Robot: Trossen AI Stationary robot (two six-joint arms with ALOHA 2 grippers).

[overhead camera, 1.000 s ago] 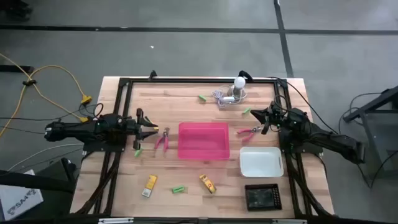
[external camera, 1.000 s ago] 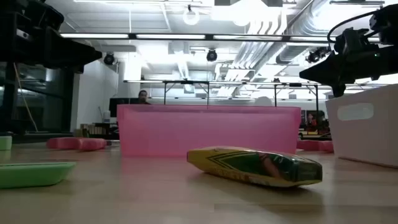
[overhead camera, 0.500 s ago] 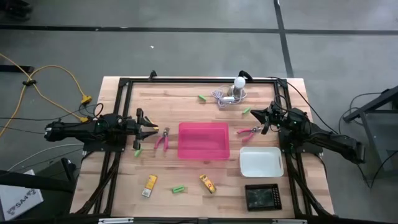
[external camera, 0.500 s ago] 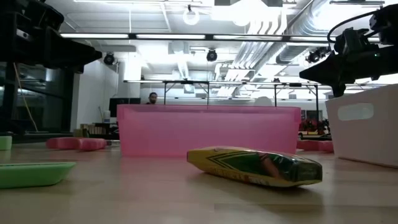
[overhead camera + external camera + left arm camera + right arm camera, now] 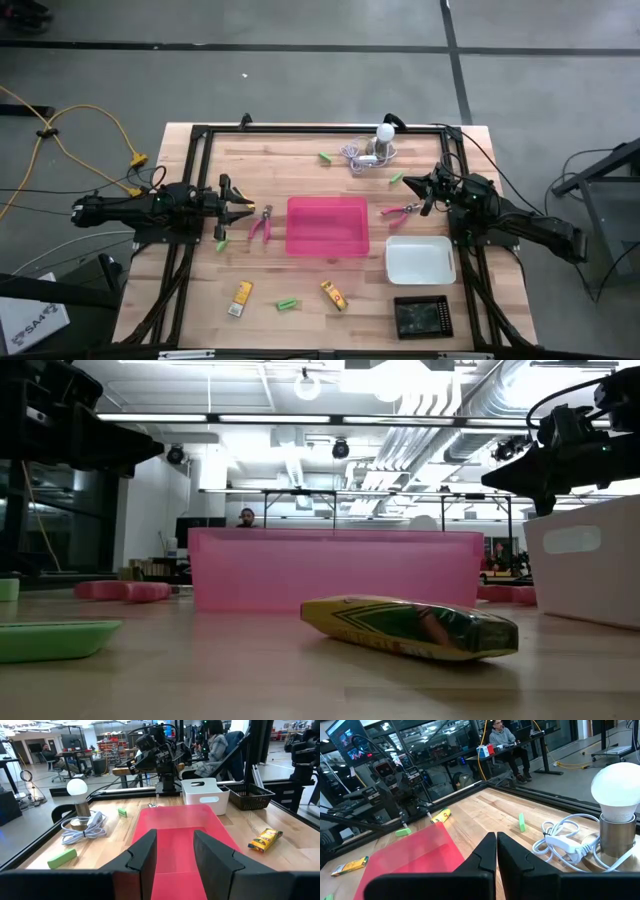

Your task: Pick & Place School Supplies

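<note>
Left claw [image 5: 243, 209] is hovering part-open, empty, near pink-handled pliers [image 5: 262, 226]: light, rigid, prob. slippery; grip across handles. Right claw [image 5: 415, 187] is staying closed, empty.

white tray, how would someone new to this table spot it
Start at the big pink rectangular tray mid-table. On the right arm's side, nearer the front edge, sits the white rectangular plastic tray. A smaller black mesh tray sits in front of it; only this one is white.

Around my wooden table [image 5: 300, 270] spreads grey concrete floor [image 5: 300, 85] with a yellow cable [image 5: 90, 125], while overhead run bright strip lights [image 5: 300, 418] and white ducts [image 5: 440, 410], with desks [image 5: 510, 755] beyond.
</note>
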